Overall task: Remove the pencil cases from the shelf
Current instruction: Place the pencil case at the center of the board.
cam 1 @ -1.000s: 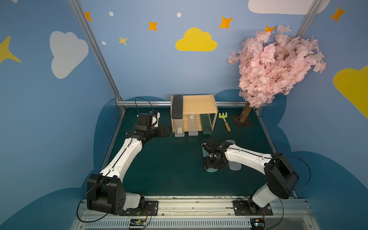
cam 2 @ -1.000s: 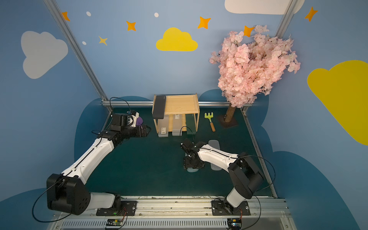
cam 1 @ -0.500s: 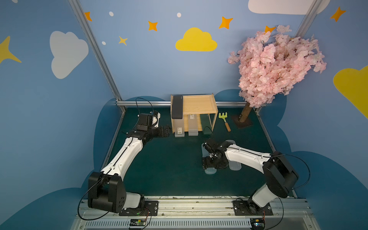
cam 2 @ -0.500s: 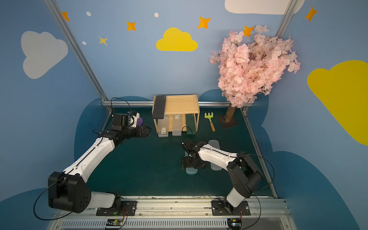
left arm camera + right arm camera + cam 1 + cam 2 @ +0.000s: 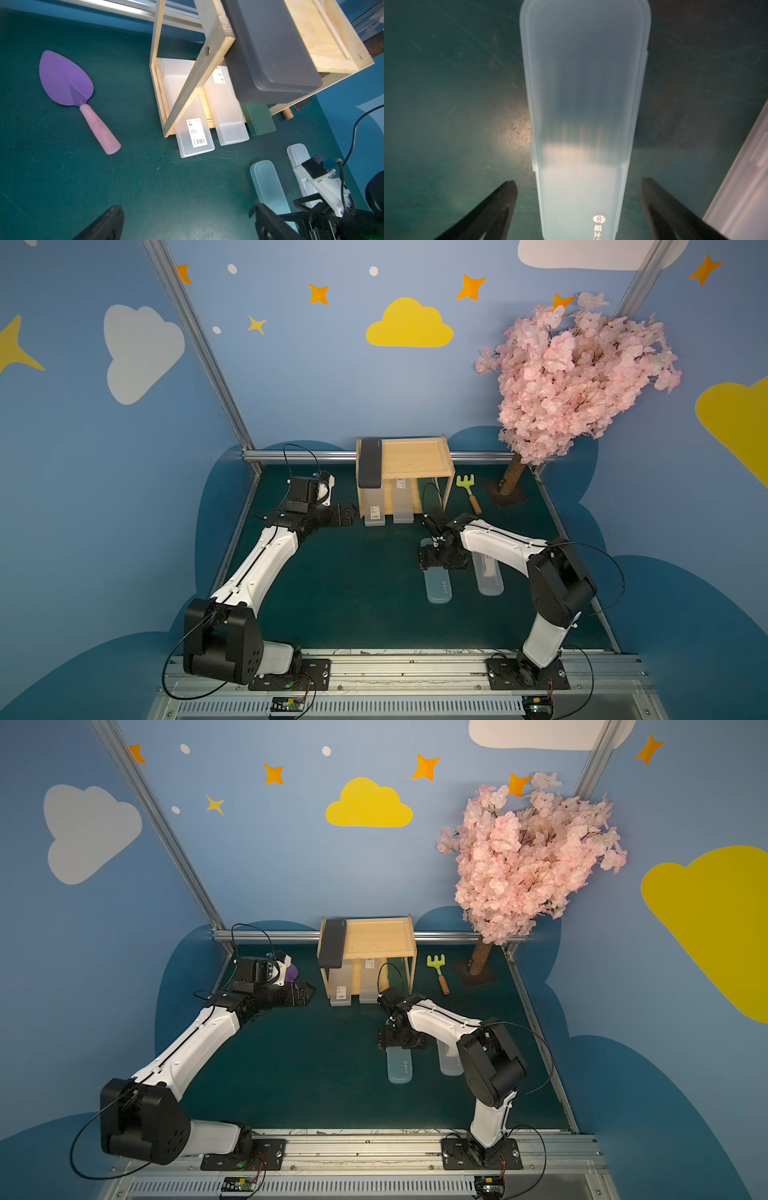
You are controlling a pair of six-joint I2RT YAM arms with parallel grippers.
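Observation:
The light-wood shelf (image 5: 417, 456) stands at the back of the mat. A black pencil case (image 5: 370, 466) lies on its top tier, overhanging the front. Two frosted cases (image 5: 193, 124) (image 5: 228, 116) and a dark green one (image 5: 259, 118) stick out of the lower tier. A teal-blue case (image 5: 437, 585) and a clear case (image 5: 488, 576) lie on the mat. My right gripper (image 5: 578, 181) is open astride the teal-blue case (image 5: 583, 93), both fingers clear of its sides. My left gripper (image 5: 186, 207) hangs open over bare mat left of the shelf.
A purple toy trowel (image 5: 66, 81) lies on the mat beyond my left gripper. A green toy rake (image 5: 467, 487) lies right of the shelf, with a pink blossom tree (image 5: 573, 377) behind it. Blue walls and a metal rail (image 5: 307, 455) close the back.
My right gripper has opened and let go of the teal-blue case, which now lies on the mat. The left arm has hardly moved.

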